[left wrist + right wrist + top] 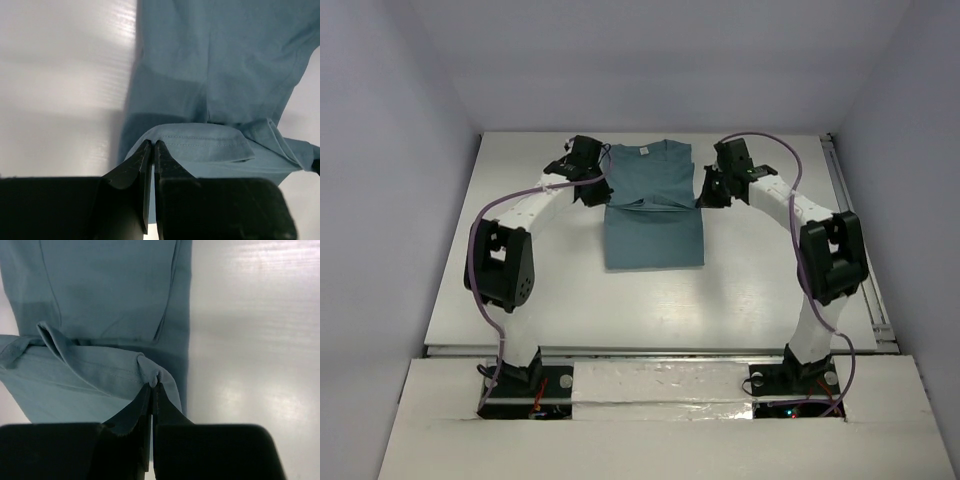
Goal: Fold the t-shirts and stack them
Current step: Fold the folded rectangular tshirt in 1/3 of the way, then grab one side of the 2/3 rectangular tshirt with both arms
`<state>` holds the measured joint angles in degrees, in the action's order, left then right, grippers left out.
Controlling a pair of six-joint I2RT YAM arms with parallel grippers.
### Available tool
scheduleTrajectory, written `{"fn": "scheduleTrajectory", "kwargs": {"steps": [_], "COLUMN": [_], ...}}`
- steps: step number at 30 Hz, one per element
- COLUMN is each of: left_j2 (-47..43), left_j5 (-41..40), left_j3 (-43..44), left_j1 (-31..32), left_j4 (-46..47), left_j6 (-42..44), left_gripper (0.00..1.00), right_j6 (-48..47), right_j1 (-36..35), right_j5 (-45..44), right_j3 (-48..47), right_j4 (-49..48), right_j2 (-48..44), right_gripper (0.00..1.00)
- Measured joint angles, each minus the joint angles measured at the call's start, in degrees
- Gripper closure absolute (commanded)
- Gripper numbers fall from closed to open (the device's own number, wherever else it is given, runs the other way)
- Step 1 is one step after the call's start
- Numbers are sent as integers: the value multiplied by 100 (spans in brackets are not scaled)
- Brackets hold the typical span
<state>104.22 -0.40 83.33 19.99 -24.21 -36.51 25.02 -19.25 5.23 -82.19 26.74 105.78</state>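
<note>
One t-shirt (pixel 653 235), sleeves tucked in, on tabletop (pixel 740 290); left end effector (pixel 152 145), right end effector (pixel 151 386) each pinching cloth edge; crosswise fold unfinished.

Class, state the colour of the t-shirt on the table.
Plain teal-blue t-shirt, no print; clearest in the top external view.

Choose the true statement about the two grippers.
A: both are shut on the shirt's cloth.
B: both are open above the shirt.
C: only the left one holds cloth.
A: in the wrist views, the left gripper and the right gripper each have their fingers closed on a fold of the t-shirt.
</note>
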Motion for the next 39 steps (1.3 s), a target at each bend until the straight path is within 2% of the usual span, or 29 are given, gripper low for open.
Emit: {"fn": "scheduleTrajectory", "kwargs": {"steps": [5,6,7,8,9,10,12,13,15,16,18,19,20,21,22,23,25,28,32,34,39], "left_j2": [599,723,835,955,1060,1143,1246,1261,1224,1165,905,671,319,-17,-378,-706,-1082,-1040,-560,-551,-1226], "left_j5": [-72,-85,-105,-131,-157,-179,-234,-295,-428,-492,-581,-588,-579,-549,-455,-315,-26,369,496,511,568], "left_j3": [525,616,691,763,815,852,881,881,892,892,807,627,326,35,-271,-584,-1093,-1786,-2450,-2855,-3779], "left_j1": [-44,-55,-63,-79,-92,-101,-114,-133,-151,-162,-155,-129,-98,-42,76,236,636,1110,1130,1102,1080], "left_j4": [81,81,83,81,76,70,44,4,-24,-24,26,160,330,459,605,837,1290,1886,1937,1956,2439], "left_j6": [33,35,37,46,55,50,59,35,33,31,28,4,-33,-50,-109,-197,-315,-505,-599,-664,-820], "left_gripper": [100,98,91,83,73,50,35,27,21,21,30,43,46,49,66,71,72,72,76,76,76], "right_j6": [-192,-212,-227,-236,-219,-238,-254,-264,-278,-275,-273,-223,-144,-76,-4,46,98,157,313,404,706], "right_j1": [168,177,197,199,199,199,199,199,199,199,199,197,197,177,164,138,28,-177,-339,-348,-321], "right_j5": [170,203,234,271,295,315,295,284,208,190,205,227,297,396,474,579,796,1150,1484,1550,1526], "right_j3": [-640,-752,-841,-931,-1001,-1078,-1226,-1283,-1388,-1397,-1314,-1130,-903,-640,-468,-321,-227,-240,-179,444,2627], "right_j4": [-35,-17,-28,-22,-13,-17,4,37,103,101,79,-52,-140,-205,-232,-313,-472,-754,-890,-1250,-1613], "right_j2": [765,901,1019,1134,1220,1305,1423,1438,1410,1357,1143,949,699,417,212,44,-61,216,796,673,-496], "right_gripper": [99,91,86,70,61,53,40,39,38,39,79,92,100,100,100,100,100,100,100,100,100]}}
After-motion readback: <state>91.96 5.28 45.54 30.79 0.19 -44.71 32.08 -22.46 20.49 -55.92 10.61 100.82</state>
